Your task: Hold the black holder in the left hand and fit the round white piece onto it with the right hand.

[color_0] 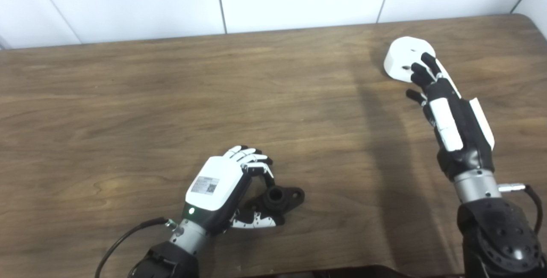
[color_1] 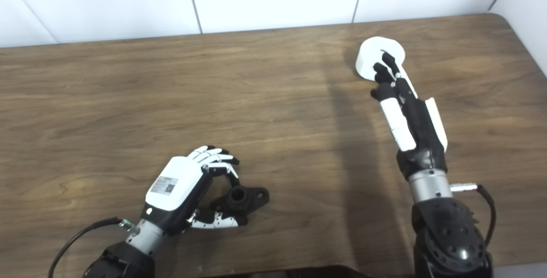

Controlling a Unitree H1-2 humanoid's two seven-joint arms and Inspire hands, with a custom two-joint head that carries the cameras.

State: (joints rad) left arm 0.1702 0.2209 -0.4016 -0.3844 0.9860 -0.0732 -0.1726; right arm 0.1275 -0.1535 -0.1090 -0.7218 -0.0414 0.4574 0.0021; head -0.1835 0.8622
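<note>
On the brown wooden table (color_0: 128, 98), the small black plastic holder with a round socket (color_0: 280, 199) lay near the front edge. The left hand (color_0: 222, 186) curled around its near side, fingers above and thumb below, though a firm grasp could not be told. Well away, toward the table's far right corner, the round white plastic piece (color_0: 404, 58) sat under the right hand's (color_0: 444, 107) fingertips (color_0: 421, 73), which hovered above its top without touching it

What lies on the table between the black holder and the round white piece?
Nothing: between the black holder and the round white piece there is only bare table, crossed by a faint shadow band. Both eye views show this.
</note>
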